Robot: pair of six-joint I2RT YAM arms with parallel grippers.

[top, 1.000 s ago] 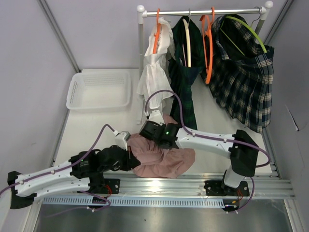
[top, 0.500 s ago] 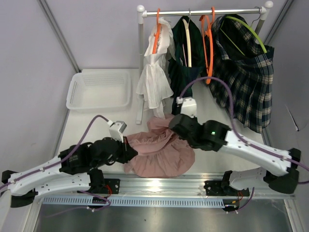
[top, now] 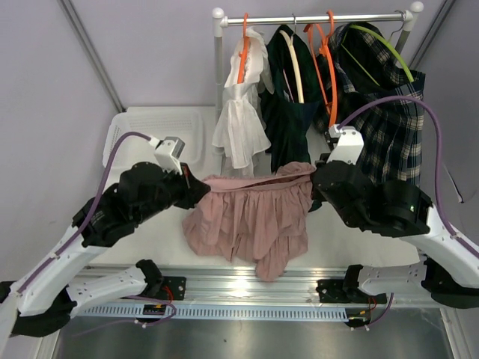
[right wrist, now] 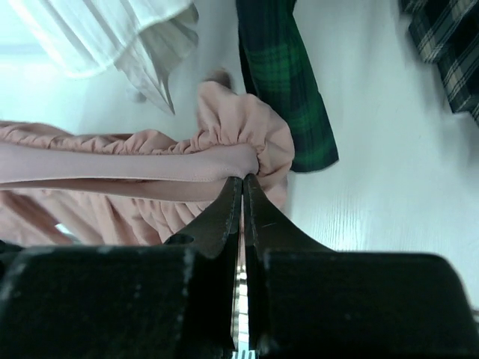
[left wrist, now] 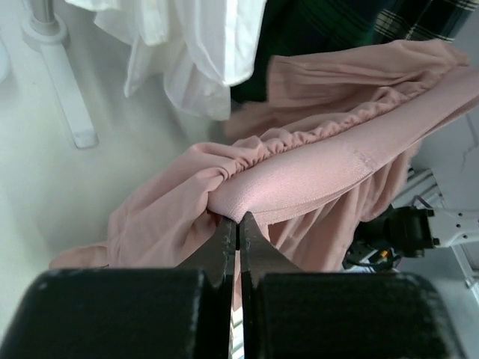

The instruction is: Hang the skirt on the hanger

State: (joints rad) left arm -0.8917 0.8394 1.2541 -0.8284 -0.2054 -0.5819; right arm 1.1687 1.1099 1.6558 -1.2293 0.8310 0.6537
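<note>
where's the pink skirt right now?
Top view, centre: the pink skirt hangs stretched by its waistband between the left claw and right claw, just in front of the white blouse on the rack.

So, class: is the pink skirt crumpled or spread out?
Spread out: the skirt hangs from its waistband, pulled taut between left gripper and right gripper.

One pink skirt (top: pixel 251 217), three hung garments (top: pixel 239 123), one basket (top: pixel 150 123)

Overhead view, wrist close-ups, common skirt (top: pixel 251 217)
</note>
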